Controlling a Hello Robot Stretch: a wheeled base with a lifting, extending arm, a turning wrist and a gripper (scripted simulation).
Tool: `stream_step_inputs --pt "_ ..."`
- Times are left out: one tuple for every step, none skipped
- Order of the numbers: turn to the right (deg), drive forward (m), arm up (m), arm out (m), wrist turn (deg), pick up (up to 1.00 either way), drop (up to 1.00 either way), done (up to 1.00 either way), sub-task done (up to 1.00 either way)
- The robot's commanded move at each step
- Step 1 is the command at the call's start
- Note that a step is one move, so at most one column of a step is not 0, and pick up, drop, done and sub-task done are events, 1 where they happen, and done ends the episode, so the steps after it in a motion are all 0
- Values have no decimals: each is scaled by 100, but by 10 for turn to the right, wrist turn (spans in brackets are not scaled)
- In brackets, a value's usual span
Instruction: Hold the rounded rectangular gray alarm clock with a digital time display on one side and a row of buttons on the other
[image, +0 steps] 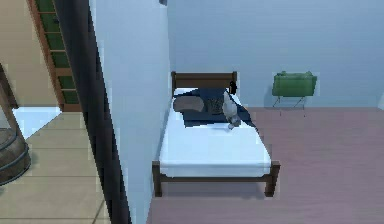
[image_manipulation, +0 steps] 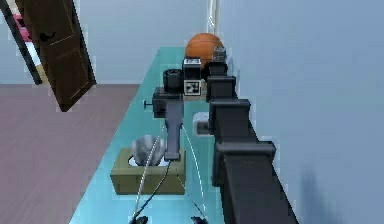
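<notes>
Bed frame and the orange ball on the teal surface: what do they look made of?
Bed frame: probably wood, dark brown with a dull finish, judging by its square posts and plank-like boards. Orange ball: likely rubber or leather, matte orange, round like a basketball; too small to be sure.

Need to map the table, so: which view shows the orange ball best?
The arm side view: the ball sits at the teal table's far end, upper half clear, lower part behind the arm. The forward view faces a bed instead.
</notes>
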Motion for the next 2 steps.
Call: stream_step_inputs --pt "0 0 0 0 450 0 0 0 0" --pt "0 0 0 0 450 0 0 0 0"
